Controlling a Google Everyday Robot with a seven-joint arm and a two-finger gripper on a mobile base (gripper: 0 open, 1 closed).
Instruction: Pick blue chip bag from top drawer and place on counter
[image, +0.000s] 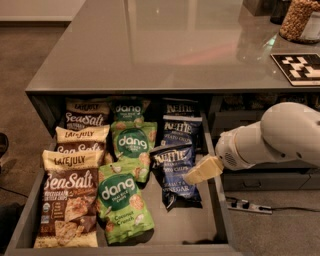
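The top drawer (223, 220) stands pulled out from under the counter (150, 45), so its content can be reached from above. Inside, the bags lie flat in three columns: brown-and-cream Late July bags (70, 200) at 9 o'clock, green Dang bags (122, 200) in the middle, and blue bags at 3 o'clock. The blue chip bag (172, 175) at the front of its column lies a little tilted and partly covers the one behind it. Being on top and closest, it is probably the easiest target. The gripper (200, 171), on the white arm (280, 132) coming in from 3 o'clock, hangs over the right drawer wall with its tip at the 3 o'clock edge of this bag. Whether it touches the bag, and whether it is spread or closed, cannot be told. The low sideways approach probably keeps the arm clear of the counter edge. The bag is not yet lifted.
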